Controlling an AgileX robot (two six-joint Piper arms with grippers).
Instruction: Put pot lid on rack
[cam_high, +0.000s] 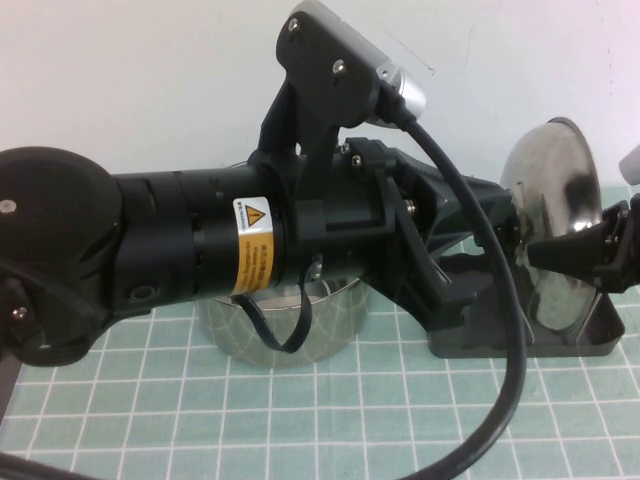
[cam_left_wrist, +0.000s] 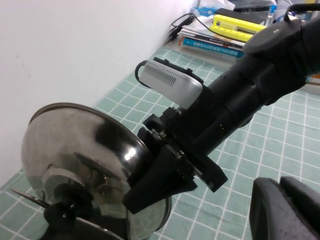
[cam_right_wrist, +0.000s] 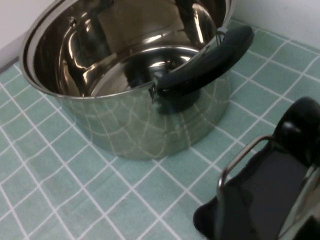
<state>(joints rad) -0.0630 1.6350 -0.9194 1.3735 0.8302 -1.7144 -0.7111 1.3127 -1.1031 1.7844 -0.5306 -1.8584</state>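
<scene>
The pot lid (cam_high: 555, 195) stands on edge, tilted, in the dark grey rack (cam_high: 590, 335) at the right. Its black knob (cam_left_wrist: 60, 215) faces left. In the left wrist view the lid (cam_left_wrist: 75, 145) is shiny and the knob stands free. My right gripper (cam_high: 605, 245) reaches in from the right edge at knob height, and its black wedge (cam_left_wrist: 150, 190) overlaps the lid's rim. My left gripper (cam_left_wrist: 287, 210) is shut and empty above the mat, and its arm (cam_high: 300, 230) stretches across toward the lid. A rack wire loop (cam_right_wrist: 240, 160) shows in the right wrist view.
The deep steel pot (cam_high: 285, 325) with black handles stands left of the rack, under my left arm, and it is empty inside (cam_right_wrist: 130, 75). A green gridded mat (cam_high: 400, 420) covers the table. The white wall is close behind. Books and a yellow object (cam_left_wrist: 230, 25) lie far right.
</scene>
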